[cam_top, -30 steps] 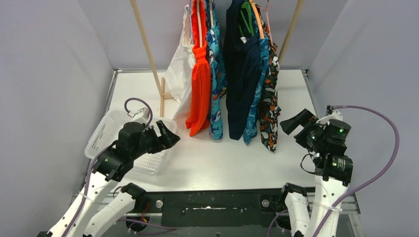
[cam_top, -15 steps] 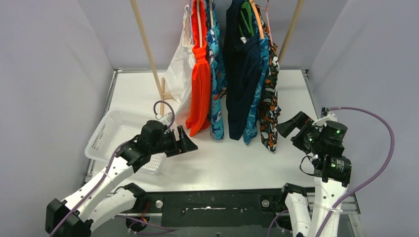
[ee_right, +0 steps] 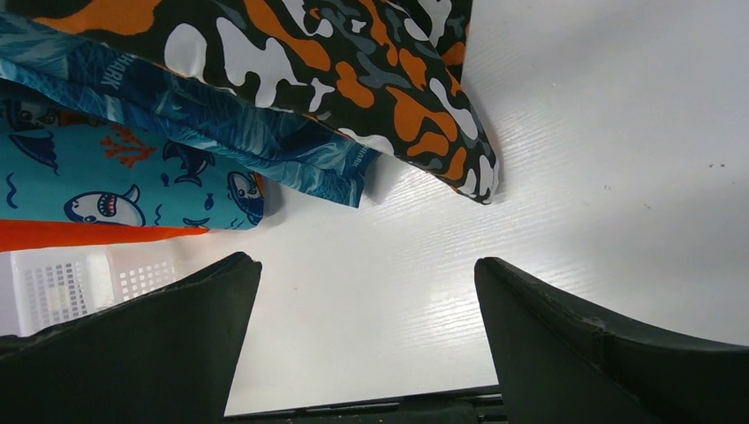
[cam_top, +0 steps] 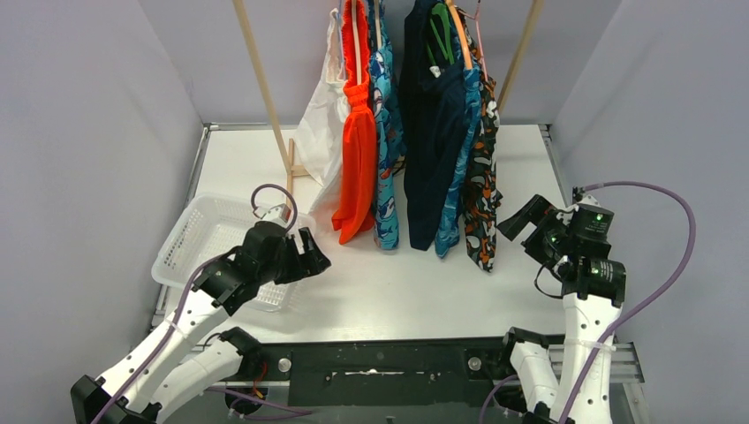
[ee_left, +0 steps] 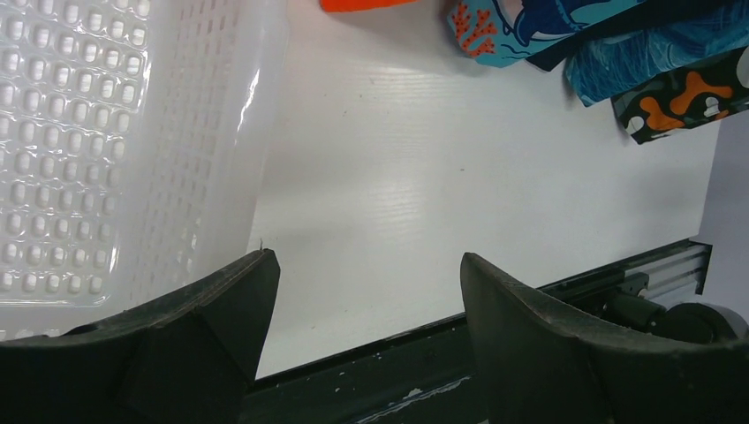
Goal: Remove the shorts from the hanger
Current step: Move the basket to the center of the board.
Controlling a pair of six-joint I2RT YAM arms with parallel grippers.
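Several shorts hang from hangers (cam_top: 459, 34) on a wooden rack at the back: bright orange (cam_top: 358, 150), teal shark print (cam_top: 386, 150), navy (cam_top: 431, 132), blue patterned (cam_top: 459, 177) and camouflage (cam_top: 482, 190). My left gripper (cam_top: 309, 254) is open and empty, low over the table left of the orange shorts, by the basket. In the left wrist view the gripper (ee_left: 366, 261) frames bare table. My right gripper (cam_top: 521, 225) is open and empty, just right of the camouflage shorts. From the right wrist, the camouflage hem (ee_right: 353, 62) hangs above the gripper (ee_right: 364, 262).
A white plastic basket (cam_top: 199, 238) sits at the front left, its wall (ee_left: 203, 132) beside my left fingers. A white bag (cam_top: 320, 124) hangs left of the orange shorts. Wooden rack poles (cam_top: 261, 79) slant at both sides. Grey walls close in left and right.
My left gripper swung right, away from the basket towards the table's middle, then drew back a little to the left. The right gripper barely shifted. The shorts hang as before.
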